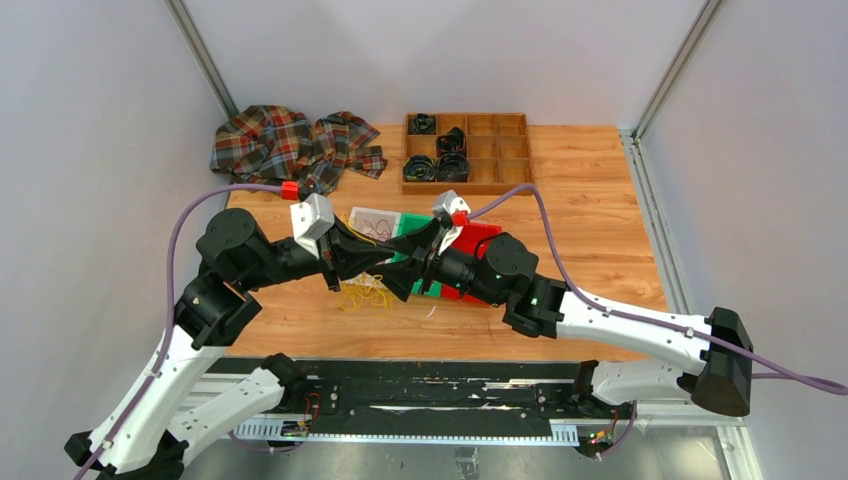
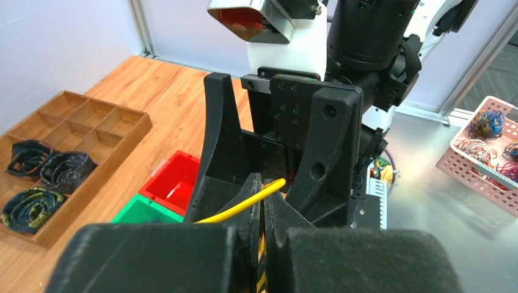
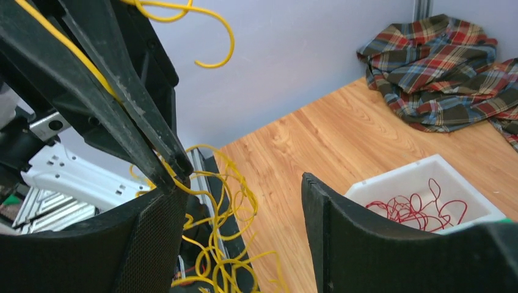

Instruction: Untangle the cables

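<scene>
Left end effector (image 2: 262,186) clamps one yellow cable (image 2: 241,206) mid-separation; right end effector (image 3: 241,186), gaping at 3 o'clock, likely needs to grip the tangle (image 3: 223,256) beneath.

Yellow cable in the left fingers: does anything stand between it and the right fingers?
Nothing visible does. The yellow cable, pinched by the left fingers, points into the open gap of the right fingers.

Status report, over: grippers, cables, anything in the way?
Left gripper shut on yellow cable. Right gripper open, straddling left's fingertips. Yellow tangle trails beneath. No obstruction seen.
</scene>
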You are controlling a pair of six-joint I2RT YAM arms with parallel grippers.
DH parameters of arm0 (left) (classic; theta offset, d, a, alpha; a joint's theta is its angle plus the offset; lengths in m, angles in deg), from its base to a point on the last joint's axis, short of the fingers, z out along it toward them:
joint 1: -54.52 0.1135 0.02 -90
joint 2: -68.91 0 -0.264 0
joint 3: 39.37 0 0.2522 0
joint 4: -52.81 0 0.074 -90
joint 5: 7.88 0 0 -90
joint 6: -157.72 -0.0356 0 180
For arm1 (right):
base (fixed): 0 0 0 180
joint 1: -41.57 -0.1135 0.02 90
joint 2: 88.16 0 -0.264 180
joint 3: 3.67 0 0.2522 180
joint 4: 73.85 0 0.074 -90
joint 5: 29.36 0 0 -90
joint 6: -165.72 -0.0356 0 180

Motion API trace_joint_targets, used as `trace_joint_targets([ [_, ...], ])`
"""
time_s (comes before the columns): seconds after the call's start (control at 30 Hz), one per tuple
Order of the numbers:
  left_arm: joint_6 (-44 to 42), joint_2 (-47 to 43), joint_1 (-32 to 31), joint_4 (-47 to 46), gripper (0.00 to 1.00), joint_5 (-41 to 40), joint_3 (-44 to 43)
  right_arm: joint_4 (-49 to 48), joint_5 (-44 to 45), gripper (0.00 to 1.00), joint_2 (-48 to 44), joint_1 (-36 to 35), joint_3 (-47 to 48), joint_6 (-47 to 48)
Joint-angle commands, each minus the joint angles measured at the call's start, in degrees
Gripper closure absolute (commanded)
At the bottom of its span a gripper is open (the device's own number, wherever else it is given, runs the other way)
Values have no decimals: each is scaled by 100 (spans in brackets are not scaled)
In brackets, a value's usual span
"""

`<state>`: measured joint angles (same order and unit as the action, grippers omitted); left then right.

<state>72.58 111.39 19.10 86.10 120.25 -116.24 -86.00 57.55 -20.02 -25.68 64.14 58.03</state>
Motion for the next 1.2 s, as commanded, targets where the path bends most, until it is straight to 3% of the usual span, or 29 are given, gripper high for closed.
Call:
trace_joint_targets([
  [0.0,-77,-41,26,-75,99,-53,-211,-869,455,33,-15,-153,-169,-262],
  [0.3,-187,66,26,-110,99,-40,-401,-1193,463,38,89,-163,-250,-636],
  [0.6,1,298,26,-217,99,196,-683,-1301,921,36,865,-320,146,-547],
  [0.7,39,320,26,-267,99,244,-740,-1449,904,44,1086,-322,261,-569],
  [0.87,-55,319,26,-158,99,261,-890,-1287,1031,69,1131,-320,164,-660],
  [1.0,-182,338,26,-33,99,258,-1087,-1130,1417,99,952,-309,-251,-762],
  [1.17,-651,424,26,345,99,170,-1718,-792,1886,99,496,-115,-1002,-1084],
])
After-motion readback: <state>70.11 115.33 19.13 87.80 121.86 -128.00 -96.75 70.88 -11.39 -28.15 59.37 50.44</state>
